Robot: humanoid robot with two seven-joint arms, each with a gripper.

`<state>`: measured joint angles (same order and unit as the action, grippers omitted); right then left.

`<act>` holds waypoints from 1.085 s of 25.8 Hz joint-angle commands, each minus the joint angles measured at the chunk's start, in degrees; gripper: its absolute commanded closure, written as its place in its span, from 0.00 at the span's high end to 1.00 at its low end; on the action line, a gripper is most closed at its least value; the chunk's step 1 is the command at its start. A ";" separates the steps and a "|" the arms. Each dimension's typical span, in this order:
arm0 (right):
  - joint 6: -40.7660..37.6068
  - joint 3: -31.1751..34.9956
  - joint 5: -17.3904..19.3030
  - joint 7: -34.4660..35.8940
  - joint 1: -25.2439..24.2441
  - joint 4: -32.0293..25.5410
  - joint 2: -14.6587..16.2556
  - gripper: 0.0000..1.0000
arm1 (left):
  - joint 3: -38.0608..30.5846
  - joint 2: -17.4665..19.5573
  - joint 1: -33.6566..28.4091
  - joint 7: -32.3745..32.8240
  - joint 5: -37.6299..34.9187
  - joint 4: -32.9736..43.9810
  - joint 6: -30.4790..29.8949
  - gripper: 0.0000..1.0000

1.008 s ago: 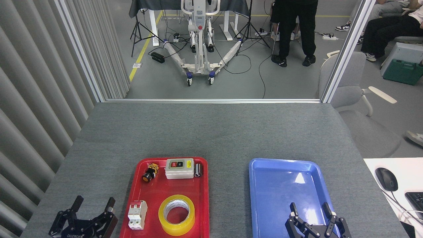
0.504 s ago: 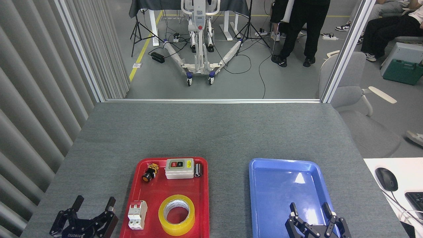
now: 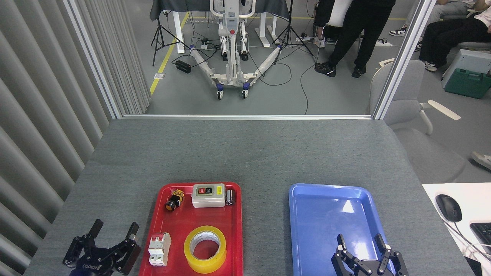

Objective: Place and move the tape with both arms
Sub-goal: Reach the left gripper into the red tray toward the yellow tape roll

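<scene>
The yellow tape roll (image 3: 205, 249) lies flat in the near part of the red tray (image 3: 234, 234), its whitish core ring facing up. My left gripper (image 3: 114, 229) is open over the grey table just left of that tray, its black fingers spread and nothing between them. Well above the near end of the blue tray (image 3: 330, 207), my right gripper (image 3: 360, 242) is open too, with empty fingers. Neither gripper touches the tape.
The red tray also holds a white circuit breaker (image 3: 159, 249), a grey switch box (image 3: 208, 195), a small yellow-black push button (image 3: 174, 199) and a dark cylinder (image 3: 230, 197). A mouse (image 3: 448, 207) lies on a white desk at right. A person stands beyond the table.
My left gripper has shifted slightly right and forward, toward the red tray. The right gripper has stayed put. The person in the background has leaned to the right.
</scene>
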<state>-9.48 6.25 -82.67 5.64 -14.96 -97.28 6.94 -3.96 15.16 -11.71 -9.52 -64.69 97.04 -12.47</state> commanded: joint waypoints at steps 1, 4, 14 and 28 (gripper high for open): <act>-0.01 -0.01 0.05 -0.01 0.02 -0.02 0.00 1.00 | 0.27 -0.04 1.25 0.47 0.70 -0.36 -0.19 1.00; -0.01 0.08 0.05 -0.01 0.02 -0.02 0.09 1.00 | 0.53 0.40 3.19 1.09 0.88 -1.15 -0.71 1.00; -0.01 0.08 -0.03 -0.01 -0.07 -0.11 0.09 1.00 | 5.10 0.40 12.77 30.79 1.32 0.17 -2.47 0.99; 0.07 0.17 -0.03 0.43 -0.07 -0.28 0.00 1.00 | 16.17 -0.13 26.21 65.51 1.23 -5.02 -2.21 0.99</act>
<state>-9.50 6.41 -82.71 5.90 -14.96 -97.51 6.92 10.37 15.12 11.87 52.92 -63.35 95.03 -14.82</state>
